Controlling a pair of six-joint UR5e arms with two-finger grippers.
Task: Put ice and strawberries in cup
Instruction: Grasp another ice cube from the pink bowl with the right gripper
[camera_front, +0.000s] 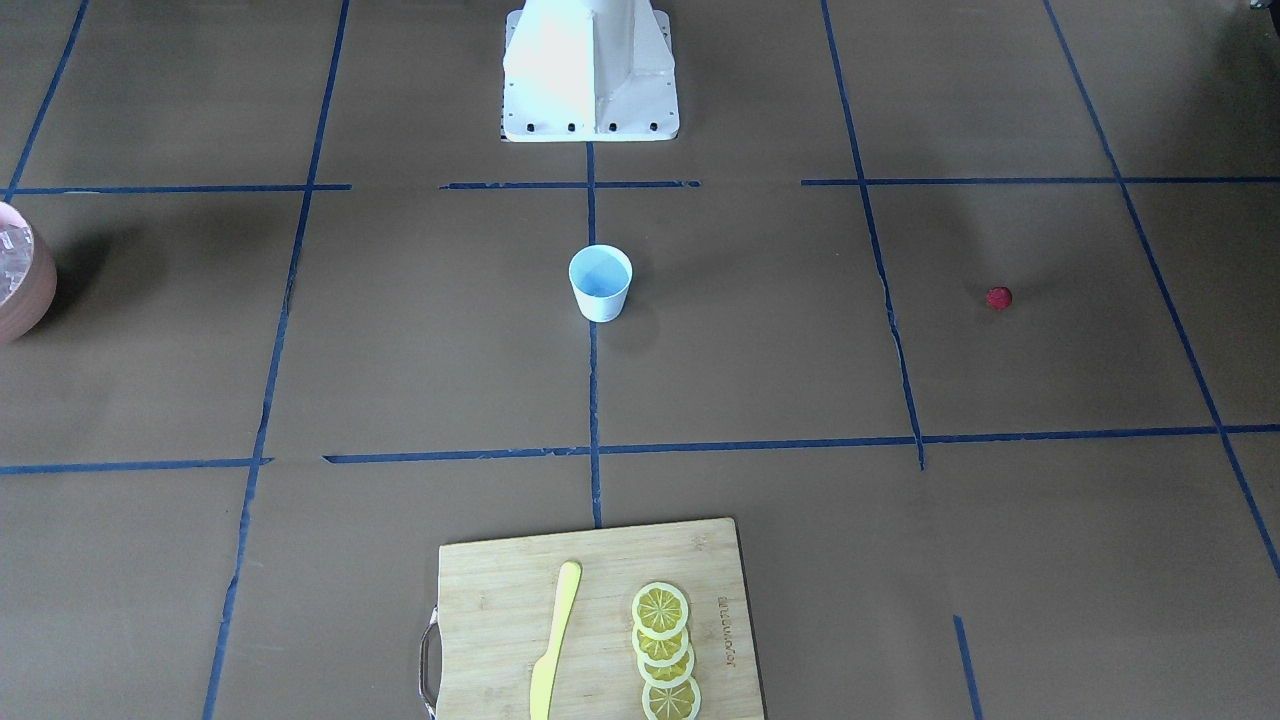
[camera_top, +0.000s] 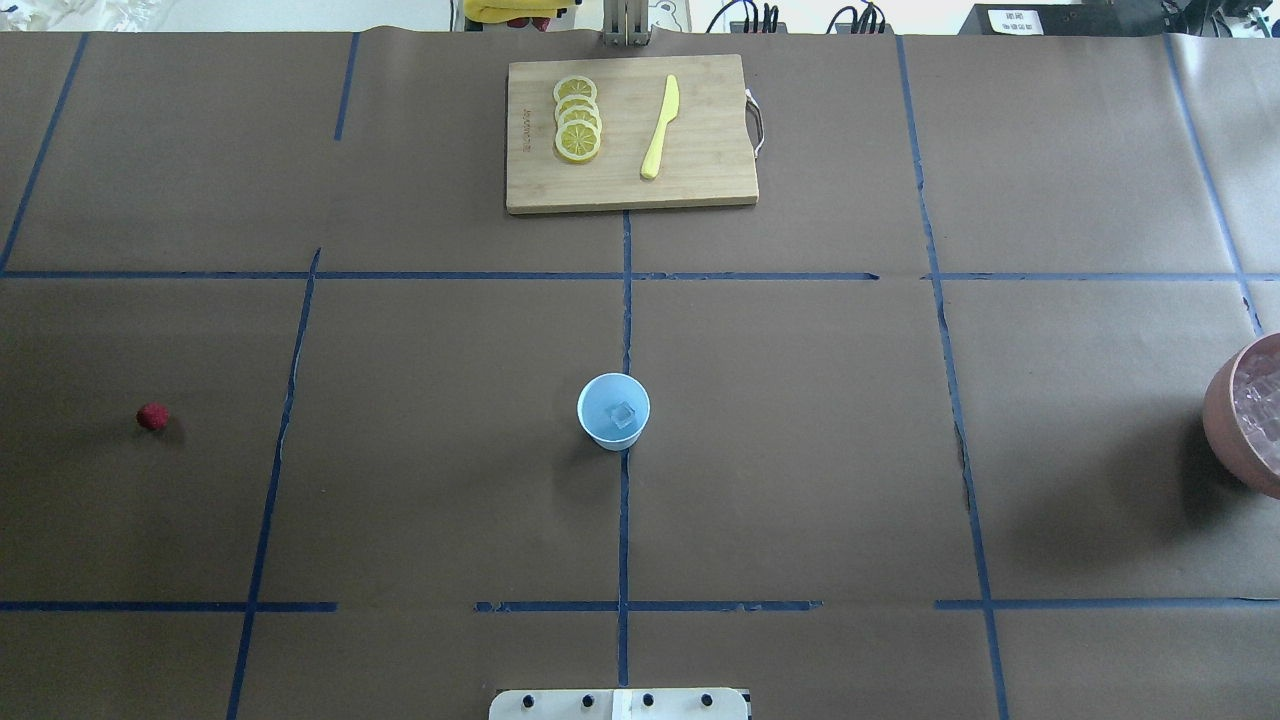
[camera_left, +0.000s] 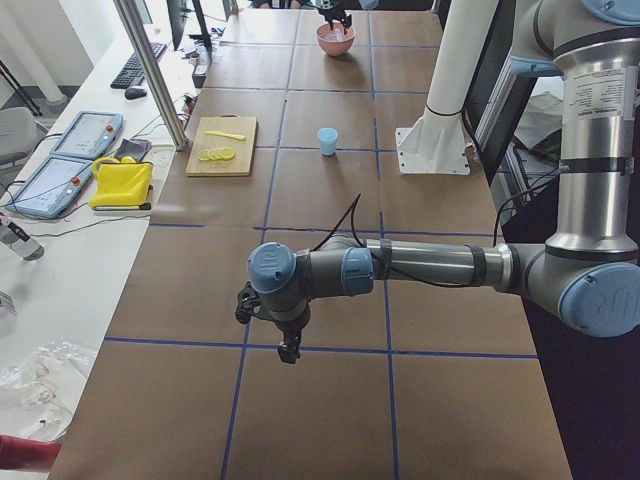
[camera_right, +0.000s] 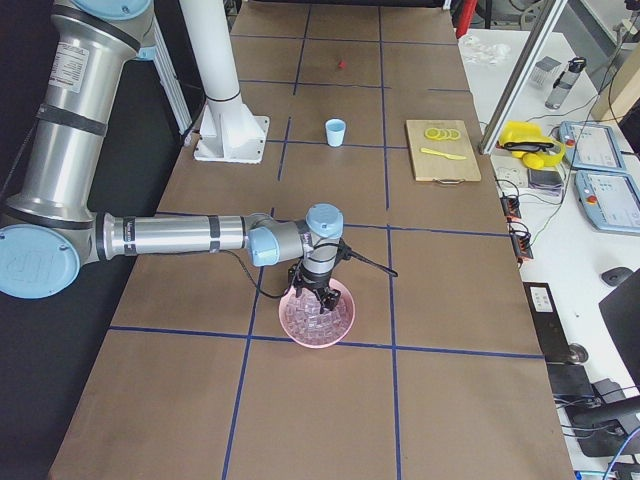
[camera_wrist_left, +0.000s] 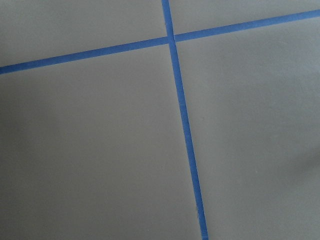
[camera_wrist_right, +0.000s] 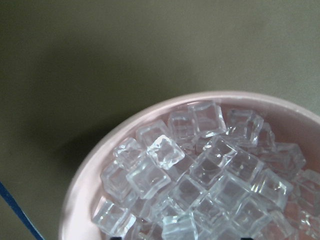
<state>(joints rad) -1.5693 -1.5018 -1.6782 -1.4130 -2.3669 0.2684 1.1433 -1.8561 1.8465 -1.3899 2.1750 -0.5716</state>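
Cup (camera_top: 613, 412): pale blue, tapered, at the centre of the counter (camera_top: 800, 450), one clear cube inside.
Ice (camera_wrist_right: 200, 175): glassy cubes heaped in pink bowl (camera_wrist_right: 100, 155).
Berry (camera_top: 153, 417): red, round, well apart from cup.
Left pincer (camera_left: 288, 350), right pincer (camera_right: 316, 295): cannot tell if open.

Glossy ice (camera_wrist_right: 162, 150), wooden board (camera_top: 710, 120), matt paper table (camera_top: 800, 450).

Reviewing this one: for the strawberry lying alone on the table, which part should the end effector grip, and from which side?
Grip the strawberry across its rounded middle, coming straight down from above. It is tiny, sits low on the flat table and has nothing beside it. That probably leaves room to close on it from either side, while a sideways approach would likely scrape the surface.
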